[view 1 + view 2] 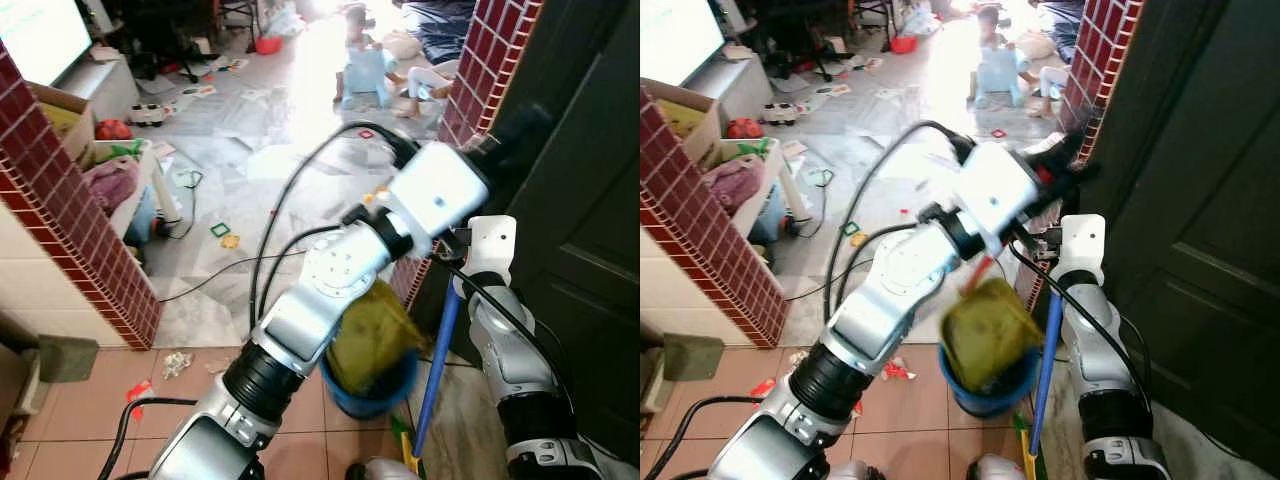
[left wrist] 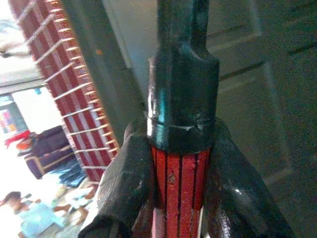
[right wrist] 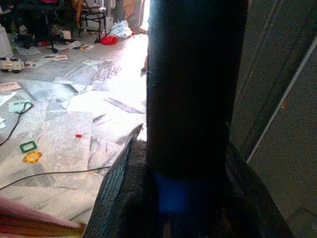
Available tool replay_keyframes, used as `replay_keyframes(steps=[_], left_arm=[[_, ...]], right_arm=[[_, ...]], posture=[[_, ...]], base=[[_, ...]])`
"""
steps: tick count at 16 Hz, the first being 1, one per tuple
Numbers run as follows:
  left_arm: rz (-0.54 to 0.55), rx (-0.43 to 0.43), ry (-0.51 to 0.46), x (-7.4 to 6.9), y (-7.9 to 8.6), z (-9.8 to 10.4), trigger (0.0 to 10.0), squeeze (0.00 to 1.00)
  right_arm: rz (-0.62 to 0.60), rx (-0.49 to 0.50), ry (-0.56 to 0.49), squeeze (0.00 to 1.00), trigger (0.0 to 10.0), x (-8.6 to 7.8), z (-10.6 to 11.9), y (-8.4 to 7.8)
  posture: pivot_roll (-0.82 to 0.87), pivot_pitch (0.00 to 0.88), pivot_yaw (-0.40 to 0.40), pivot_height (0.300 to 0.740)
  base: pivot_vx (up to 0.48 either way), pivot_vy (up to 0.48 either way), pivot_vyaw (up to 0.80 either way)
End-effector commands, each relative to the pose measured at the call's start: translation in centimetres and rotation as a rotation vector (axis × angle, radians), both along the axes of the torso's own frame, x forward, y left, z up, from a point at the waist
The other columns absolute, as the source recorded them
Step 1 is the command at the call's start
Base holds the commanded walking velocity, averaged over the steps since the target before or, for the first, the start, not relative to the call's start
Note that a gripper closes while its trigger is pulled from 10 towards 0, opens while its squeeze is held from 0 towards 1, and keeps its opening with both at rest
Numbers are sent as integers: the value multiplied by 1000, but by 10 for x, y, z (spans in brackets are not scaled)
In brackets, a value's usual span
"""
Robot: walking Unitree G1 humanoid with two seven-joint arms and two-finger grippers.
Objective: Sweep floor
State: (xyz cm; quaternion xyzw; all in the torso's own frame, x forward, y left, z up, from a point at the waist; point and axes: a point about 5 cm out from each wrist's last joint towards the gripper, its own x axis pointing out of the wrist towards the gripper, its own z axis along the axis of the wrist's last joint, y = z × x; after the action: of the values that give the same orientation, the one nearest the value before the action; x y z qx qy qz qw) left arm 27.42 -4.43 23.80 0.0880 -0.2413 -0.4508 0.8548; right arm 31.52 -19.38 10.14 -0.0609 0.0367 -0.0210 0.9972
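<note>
My left arm (image 1: 910, 270) reaches across toward the brick pillar (image 1: 1090, 70) beside the dark door (image 1: 1200, 200). My right arm (image 1: 1085, 330) stands by a blue broom handle (image 1: 1045, 360), beside a blue bucket (image 1: 985, 390) with a yellow dustpan over it.

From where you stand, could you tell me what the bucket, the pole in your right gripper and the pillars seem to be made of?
Blue bucket: likely plastic, with a smooth, evenly coloured rim.
Blue pole held by the right gripper: possibly painted metal or plastic; slim and straight, with a black sleeve near the grip.
Pillars: small glossy dark-red tiles with pale grout lines, probably ceramic.
</note>
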Motion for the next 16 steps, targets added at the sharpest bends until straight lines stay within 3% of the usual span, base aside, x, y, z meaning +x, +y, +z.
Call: replay_keyframes(steps=[1,4,5,9,11,13,14,16], left_arm=[[-14,81,-52,0,-5,-4,10000,0],[-7,83,-41,-1,-3,-4,10000,0],[-5,94,-99,-2,-2,0,10000,0],[65,4,-198,5,10,33,10000,0],[149,-98,-231,12,27,63,10000,0],[278,-212,-297,21,58,99,10000,0],[306,-230,-307,23,64,104,10000,0],[461,-289,-345,33,97,123,10000,0]], right_arm=[[8,-42,-47,0,10000,5,11,-1],[6,-43,-49,0,10000,5,11,-2],[4,-43,-48,0,10000,5,11,-2],[9,-44,-54,0,10000,7,11,-1],[14,-42,-53,0,10000,7,11,-1],[31,-34,-43,0,10000,9,10,2],[35,-33,-41,0,10000,9,10,3],[64,-27,-33,0,10000,11,9,8]], posture=[[-139,0,-3,740],[-142,0,-2,740],[-140,0,-4,740],[-135,0,-6,740],[-134,0,-6,740],[-104,0,-15,740],[-104,0,-15,740],[-90,0,-22,740]], base=[[0,0,0],[0,0,0],[0,0,0],[0,0,0],[0,0,0],[0,0,0],[0,0,0],[0,0,0]])
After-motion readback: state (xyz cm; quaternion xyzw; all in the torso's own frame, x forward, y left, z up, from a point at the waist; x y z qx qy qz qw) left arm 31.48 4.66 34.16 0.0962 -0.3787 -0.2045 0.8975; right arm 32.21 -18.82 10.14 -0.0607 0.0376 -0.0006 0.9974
